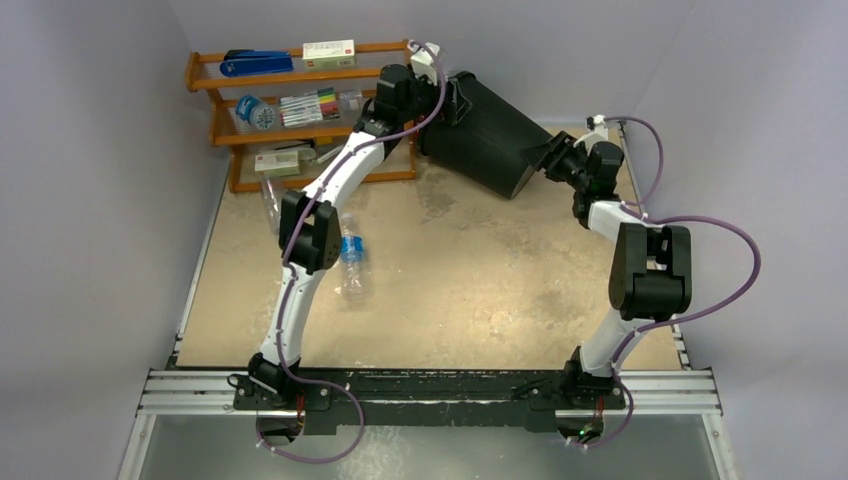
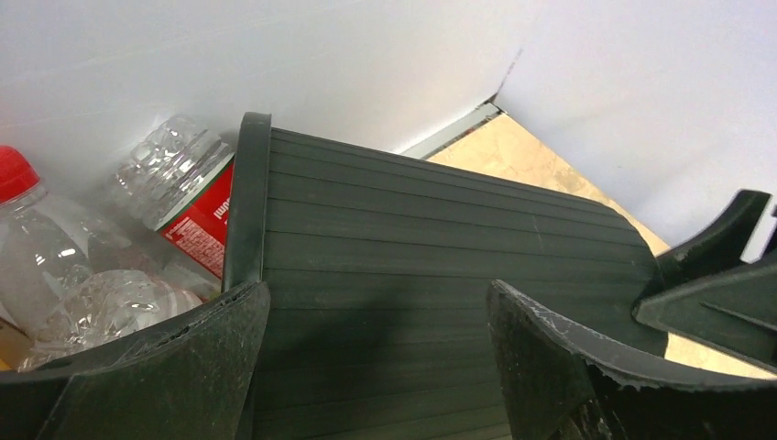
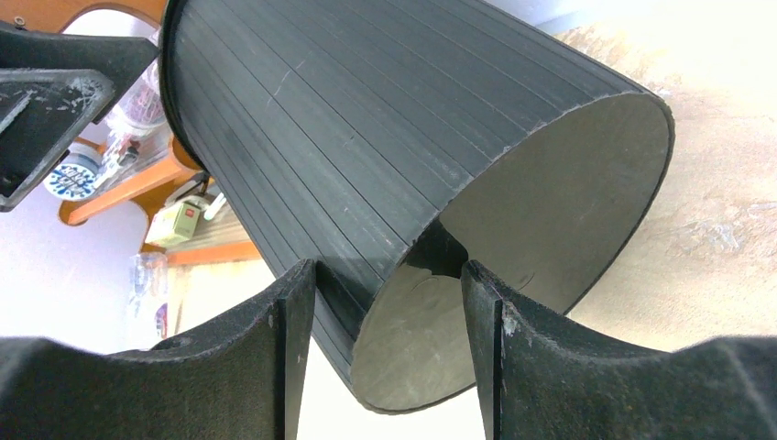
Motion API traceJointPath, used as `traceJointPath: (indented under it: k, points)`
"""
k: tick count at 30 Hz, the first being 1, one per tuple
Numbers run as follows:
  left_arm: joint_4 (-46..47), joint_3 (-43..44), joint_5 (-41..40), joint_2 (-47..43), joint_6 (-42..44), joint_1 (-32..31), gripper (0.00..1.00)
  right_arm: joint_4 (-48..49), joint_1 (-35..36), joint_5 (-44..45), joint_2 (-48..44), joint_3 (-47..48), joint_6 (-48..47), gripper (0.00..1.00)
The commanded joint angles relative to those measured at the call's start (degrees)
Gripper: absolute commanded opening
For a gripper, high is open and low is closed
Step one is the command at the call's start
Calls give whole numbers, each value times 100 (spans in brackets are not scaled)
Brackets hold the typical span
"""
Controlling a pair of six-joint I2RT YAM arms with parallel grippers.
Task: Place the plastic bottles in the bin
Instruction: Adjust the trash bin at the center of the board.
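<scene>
Black round plastic bin point(image 1: 485, 140) is lying tipped over at the back of the worktop point(image 1: 450, 290), with clear plastic bottles point(image 2: 101, 275) at its mouth. Right end effector point(image 3: 389, 270) is clamped on its base rim. Left end effector point(image 2: 374, 293) is spread wide, grasping nothing.

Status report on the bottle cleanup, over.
Left gripper open at the bin mouth rim. Right gripper astride its base, grip unclear. Bin tilted, bottles inside; two loose bottles on table.

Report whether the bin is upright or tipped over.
Tipped. The bin lies slanted on its side, its underside facing the right wrist camera; bottles show at its mouth.
</scene>
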Motion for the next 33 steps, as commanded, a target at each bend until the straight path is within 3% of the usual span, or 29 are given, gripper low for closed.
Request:
traceJointPath:
  k: [1,10,22,33]
  points:
    - [-684,-325,-966,-14,87,-39,89,-1489,14,291,376,-512,-615,59]
    - [-901,-86,-940,222,62,-44,89,-1510,14,301,310,-520,-622,59]
    - [-813,-385,298,59,-221,-46,61,-1583,14,336,175,-566,-644,59]
    - [-381,-659,963,-588,-704,-213,57,-1562,14,290,-10,-896,-605,58]
